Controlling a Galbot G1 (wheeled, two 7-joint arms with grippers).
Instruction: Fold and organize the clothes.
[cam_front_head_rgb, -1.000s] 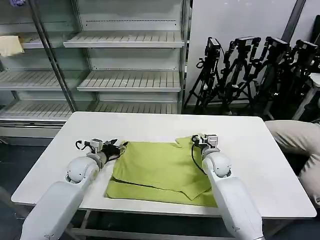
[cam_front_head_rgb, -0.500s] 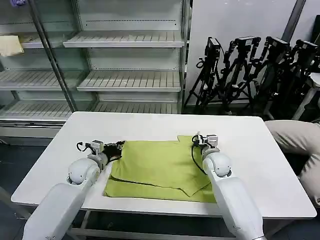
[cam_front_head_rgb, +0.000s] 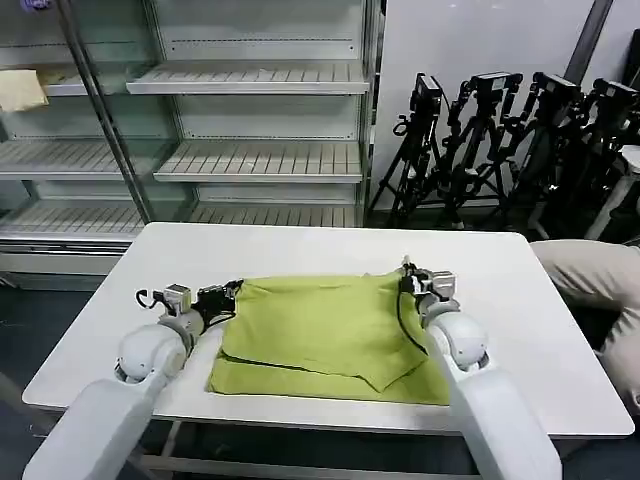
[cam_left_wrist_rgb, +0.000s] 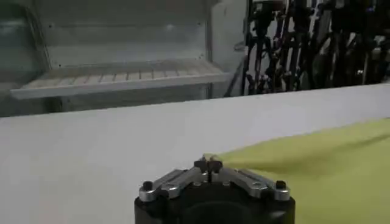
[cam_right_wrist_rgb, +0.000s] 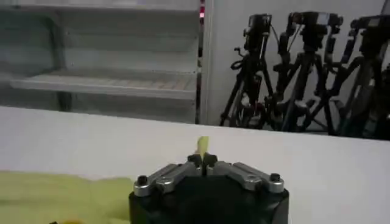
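A lime yellow-green T-shirt (cam_front_head_rgb: 320, 335) lies folded over itself on the white table (cam_front_head_rgb: 330, 250), plain side up. My left gripper (cam_front_head_rgb: 238, 290) is shut on the shirt's far left corner. In the left wrist view that gripper (cam_left_wrist_rgb: 208, 163) pinches the shirt (cam_left_wrist_rgb: 317, 164), which stretches away taut. My right gripper (cam_front_head_rgb: 404, 276) is shut on the shirt's far right corner. Above the closed fingers of the right gripper (cam_right_wrist_rgb: 202, 161), a small tip of the shirt (cam_right_wrist_rgb: 202, 145) sticks up. More of the shirt's cloth (cam_right_wrist_rgb: 55, 195) lies beside that wrist.
Empty white wire shelves (cam_front_head_rgb: 250, 160) stand behind the table, with a pale cloth (cam_front_head_rgb: 20, 90) on the upper left one. Black tripods (cam_front_head_rgb: 500, 140) crowd the back right. Beige fabric (cam_front_head_rgb: 590, 280) lies off the table's right edge. Bare table lies on both sides of the shirt.
Both grippers have risen and moved slightly apart, left one leftward and right one rightward, lifting the shirt's top layer by its far corners; its far edge now runs straight between them.
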